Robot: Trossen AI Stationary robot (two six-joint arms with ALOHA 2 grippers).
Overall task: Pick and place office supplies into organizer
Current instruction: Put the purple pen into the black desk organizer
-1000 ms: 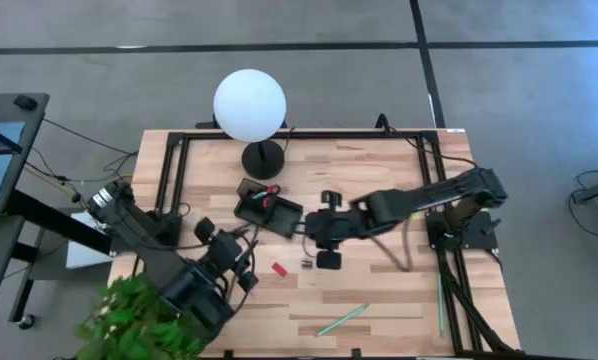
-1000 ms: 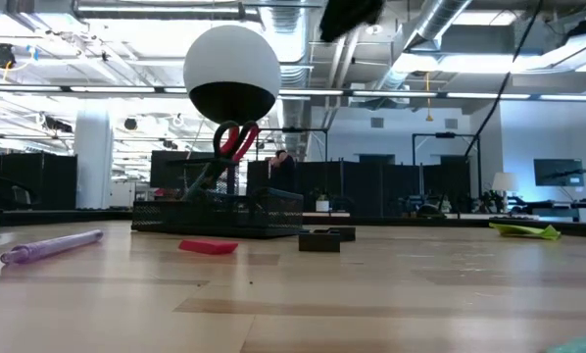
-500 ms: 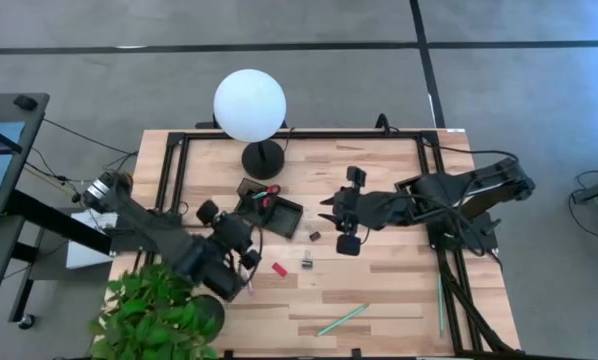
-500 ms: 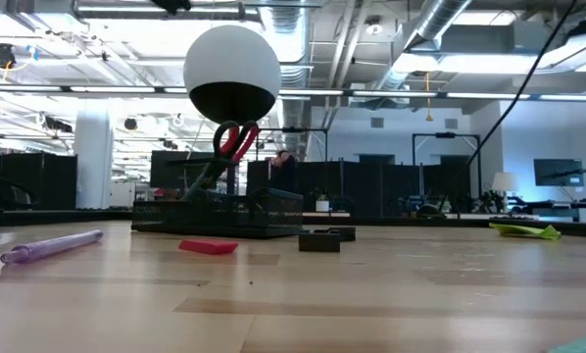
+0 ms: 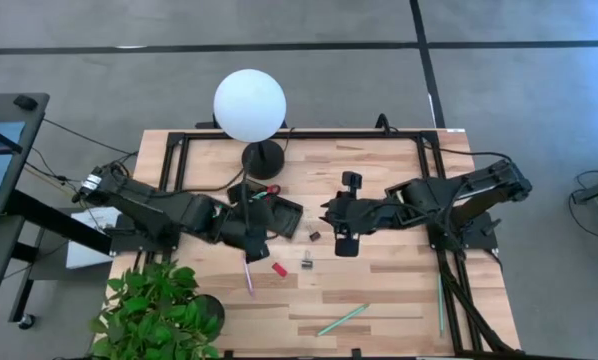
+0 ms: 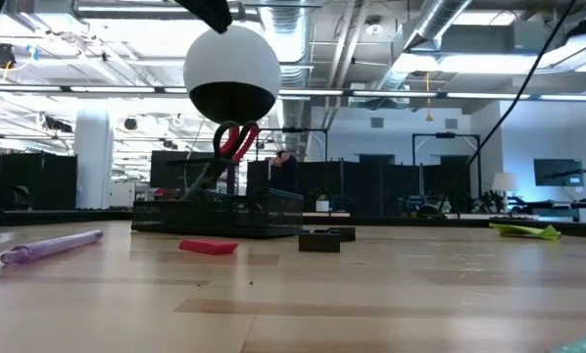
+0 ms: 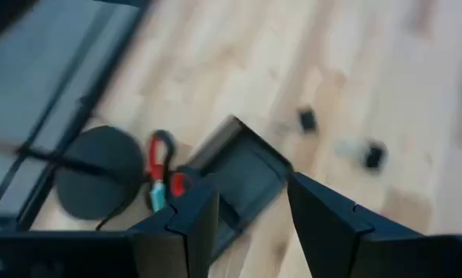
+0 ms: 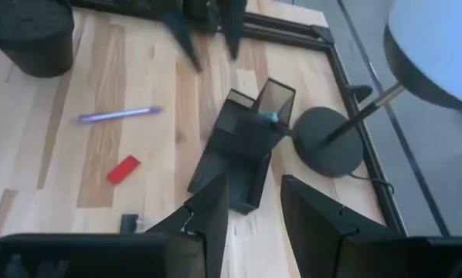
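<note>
My left fingers (image 7: 246, 212) stand apart with nothing between them, hanging above the organizer (image 5: 269, 212), which sits on the desk (image 5: 379, 300) near the middle, just in front of the round black lamp base (image 5: 263, 158). The red-handled scissors (image 7: 163, 158) stand in the organizer's cup at the end nearest the lamp. My left arm reaches in from the desk's left edge, stretched high above the wood.

My right fingers (image 8: 254, 205) are also apart and hold nothing. They hover just to the right of the organizer, with the right arm stretched in from the desk's right edge.

The purple pen (image 5: 247, 276) lies in front of the organizer, toward the front edge, and the small red block (image 5: 279, 268) lies just beside it. Two tiny black clips (image 5: 310, 250) lie on the wood between the organizer and my right fingers. A light-green pen (image 5: 342, 319) lies near the front edge, well apart from both grippers. A potted plant (image 5: 164, 318) stands at the front left corner.
</note>
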